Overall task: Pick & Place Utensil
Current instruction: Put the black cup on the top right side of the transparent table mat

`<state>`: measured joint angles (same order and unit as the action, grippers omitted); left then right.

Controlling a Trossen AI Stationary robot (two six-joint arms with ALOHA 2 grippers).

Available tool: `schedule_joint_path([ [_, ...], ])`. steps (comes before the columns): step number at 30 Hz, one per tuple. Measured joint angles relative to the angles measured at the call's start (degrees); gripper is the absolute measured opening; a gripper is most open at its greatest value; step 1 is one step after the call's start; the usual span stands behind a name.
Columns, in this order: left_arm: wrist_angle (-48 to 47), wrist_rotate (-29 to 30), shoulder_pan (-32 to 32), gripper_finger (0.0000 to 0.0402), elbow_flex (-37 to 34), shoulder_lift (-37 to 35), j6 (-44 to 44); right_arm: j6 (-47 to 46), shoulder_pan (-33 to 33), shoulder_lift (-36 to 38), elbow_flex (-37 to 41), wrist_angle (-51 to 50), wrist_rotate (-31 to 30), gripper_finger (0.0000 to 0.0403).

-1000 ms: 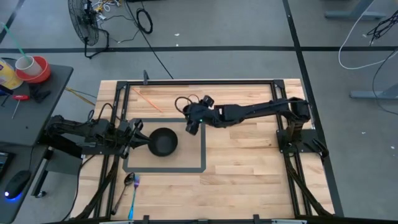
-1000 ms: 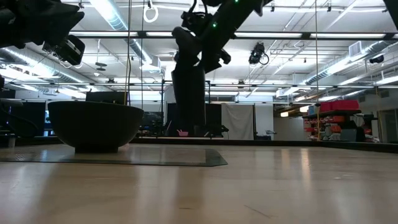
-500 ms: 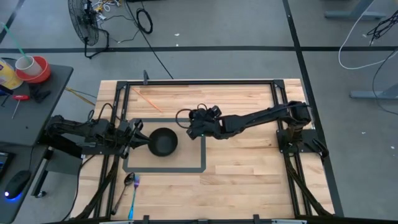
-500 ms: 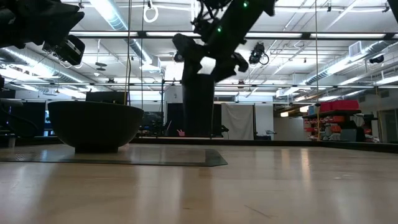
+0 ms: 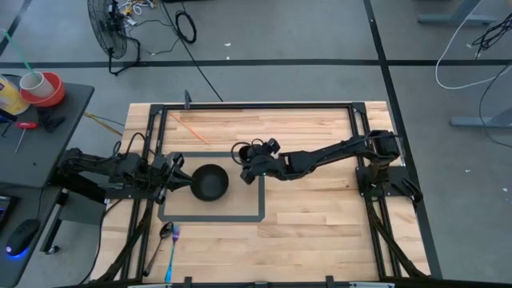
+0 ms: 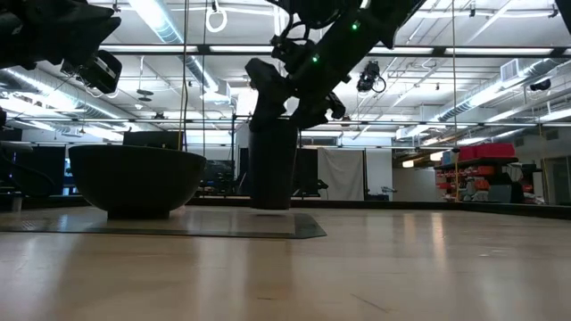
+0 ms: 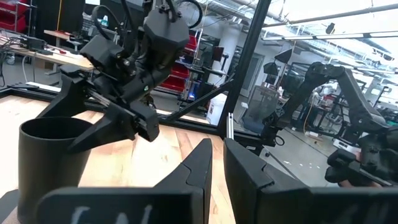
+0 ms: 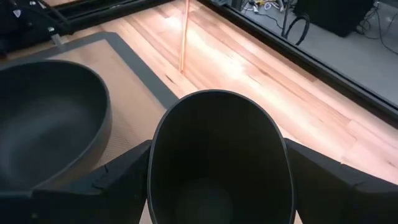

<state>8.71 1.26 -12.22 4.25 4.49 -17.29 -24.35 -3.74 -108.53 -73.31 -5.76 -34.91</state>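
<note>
A wooden surface (image 5: 320, 216) seen from above, with a robot arm at each side. A grey taped rectangle (image 5: 262, 210) marks out an area left of centre, and a black bowl (image 5: 210, 182) sits inside it.

The right arm reaches across from the right edge, and the right gripper (image 5: 250, 166) holds a black cylindrical cup (image 5: 247, 169) just right of the bowl, over the rectangle's right side. In the right wrist view the cup (image 8: 219, 162) is upright with its open mouth facing the camera, and the two dark fingers (image 8: 118, 177) are clamped against its outer wall, one on each side. The table-level view shows the cup (image 6: 272, 165) hanging just above the surface, with a thin gap under its base, beside the bowl (image 6: 136, 180).

The left gripper (image 5: 174, 178) is held high at the left edge, just beside the bowl's left rim. Its fingers (image 7: 199, 168) are slightly apart in the left wrist view (a narrow gap shows between them), holding nothing.

The utensil, a spoon (image 5: 165, 235) with a dark head, lies on the surface near the front left corner, outside the rectangle and well apart from both grippers. A blue-handled utensil (image 5: 172, 254) lies just beside it.
</note>
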Motion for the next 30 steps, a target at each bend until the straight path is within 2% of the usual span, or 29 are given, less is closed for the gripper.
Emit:
schedule_joint_path([
  [9, 0.01, -0.01, -0.01, 0.0046, 0.0, -0.01, -0.02, 6.67, 1.98, 0.0, 2.45, 6.24, 7.14, 0.0326],
  [30, 0.0, -0.01, -0.01, 0.0046, 0.0, 0.0, -0.01, 8.39, 2.18, 0.0, 2.65, 7.35, 7.36, 0.0398],
])
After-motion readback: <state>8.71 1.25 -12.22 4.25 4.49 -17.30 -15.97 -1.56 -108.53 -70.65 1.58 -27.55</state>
